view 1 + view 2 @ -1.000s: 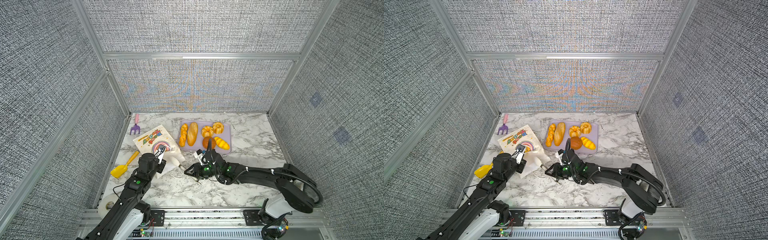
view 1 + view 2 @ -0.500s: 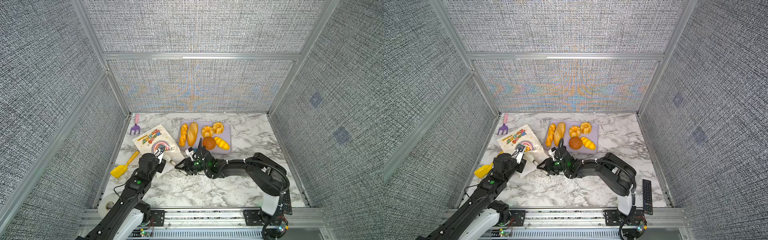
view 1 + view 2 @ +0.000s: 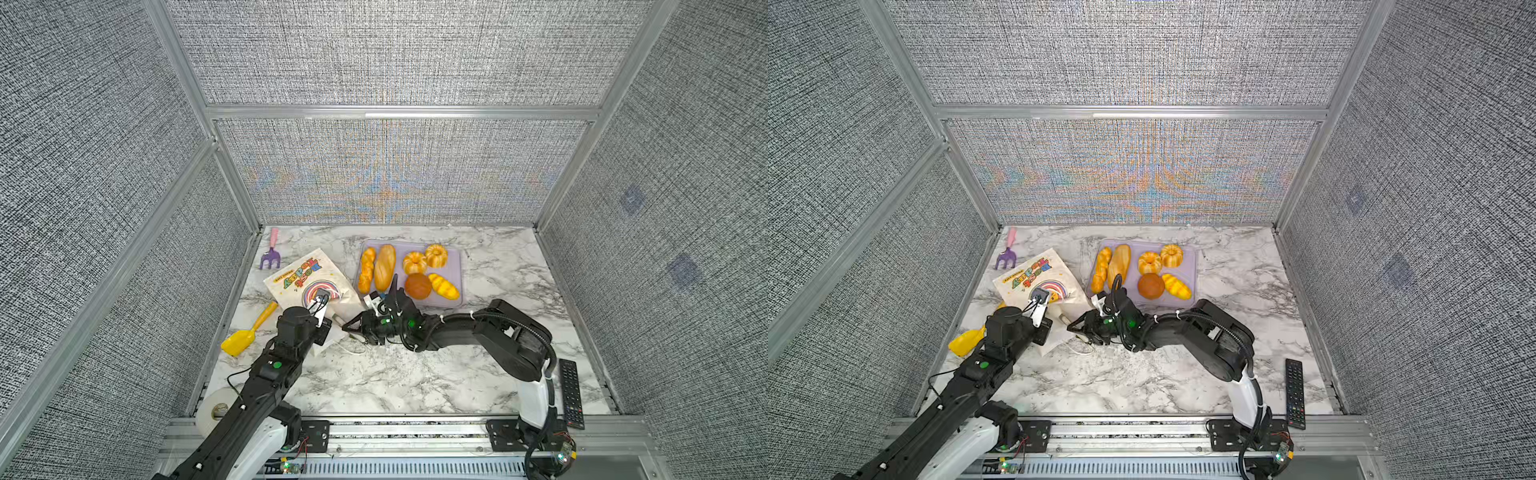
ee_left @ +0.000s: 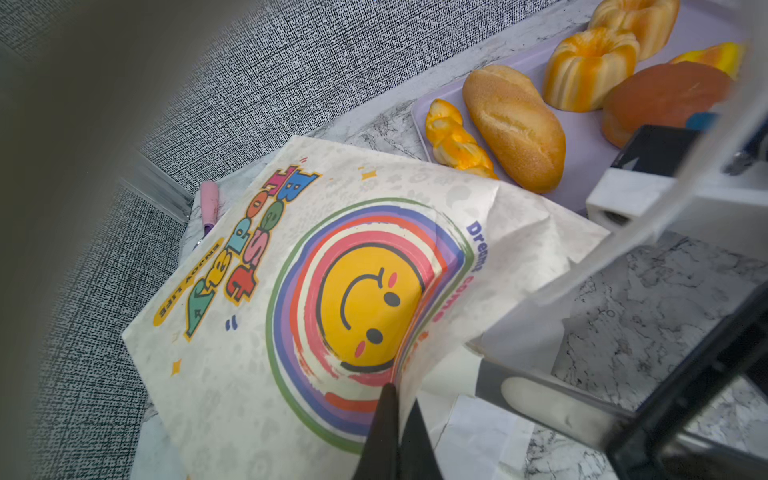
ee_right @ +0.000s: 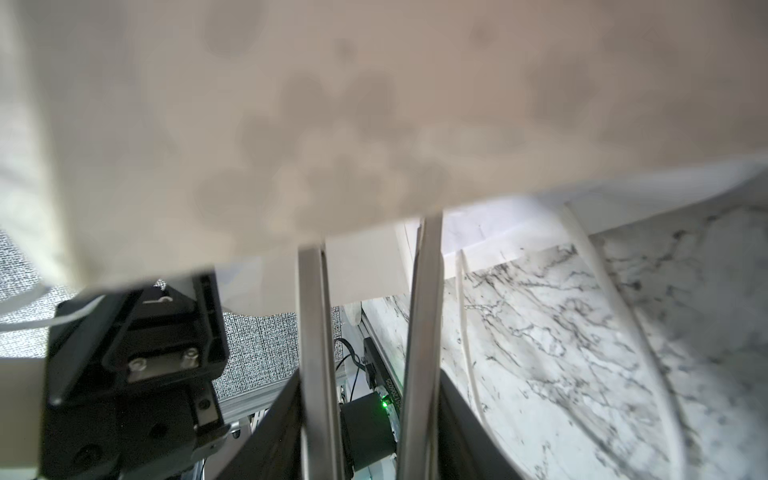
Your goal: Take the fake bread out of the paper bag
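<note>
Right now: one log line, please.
left gripper: shut on paper bag | right gripper: open at bag mouth | fake bread: six on lilac tray

You're in a lab robot test cell, not a home. Grey woven panels (image 3: 399,166) in a bare aluminium frame (image 3: 399,113) stand on three sides of your right claw (image 3: 347,328). A marble-print tabletop (image 3: 415,374) lies under it. Back toward its base, both arms bolt to a metal rail (image 3: 395,432) with exposed wiring (image 3: 559,455). A remote control (image 3: 570,392) lies by that rail, well apart from the claw.
</note>
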{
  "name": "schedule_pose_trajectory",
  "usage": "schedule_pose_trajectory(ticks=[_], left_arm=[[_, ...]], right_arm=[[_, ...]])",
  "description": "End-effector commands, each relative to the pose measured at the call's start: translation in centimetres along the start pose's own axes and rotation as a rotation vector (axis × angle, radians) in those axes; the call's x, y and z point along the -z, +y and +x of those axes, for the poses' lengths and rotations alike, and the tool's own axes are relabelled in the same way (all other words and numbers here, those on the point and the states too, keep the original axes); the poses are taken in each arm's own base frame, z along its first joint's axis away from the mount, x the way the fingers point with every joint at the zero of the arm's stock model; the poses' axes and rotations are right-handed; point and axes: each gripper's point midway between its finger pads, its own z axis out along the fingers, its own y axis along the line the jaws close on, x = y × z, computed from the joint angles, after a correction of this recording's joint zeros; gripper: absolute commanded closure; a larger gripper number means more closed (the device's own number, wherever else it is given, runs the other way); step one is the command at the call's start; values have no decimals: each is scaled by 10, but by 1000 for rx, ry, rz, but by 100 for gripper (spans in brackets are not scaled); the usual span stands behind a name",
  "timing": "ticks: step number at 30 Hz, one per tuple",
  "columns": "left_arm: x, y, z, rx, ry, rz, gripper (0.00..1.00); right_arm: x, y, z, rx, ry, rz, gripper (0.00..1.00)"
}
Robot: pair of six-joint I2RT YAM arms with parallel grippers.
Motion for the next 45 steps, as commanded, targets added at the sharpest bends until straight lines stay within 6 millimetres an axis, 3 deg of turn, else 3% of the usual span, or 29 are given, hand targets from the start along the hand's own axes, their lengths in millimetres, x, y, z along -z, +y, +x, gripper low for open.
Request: schedule_pose_trajectory(ticks=[1,11,22,28,38,45], left_arm=[[-1,-2,-5,5,-25,13,100],[-2,-6,-5,13,-27,34,100],[-3,-7,-5,20,-25,42,100],[-3,-7,-5,22,-26,38,100],[-2,-7,-5,23,-27,43,100],[-2,-8,-5,25,-27,45,100]], right_arm=[[-2,15,-3,9,2,-53,54],[-12,8,-17,-23,-4,-74,54],[-20,26,-25,-4,7,-144,61],[-24,20,-24,-23,16,-146,62],[-27,-1,-23,-48,22,-28,53],[-23,-3,-25,-40,12,8,51]])
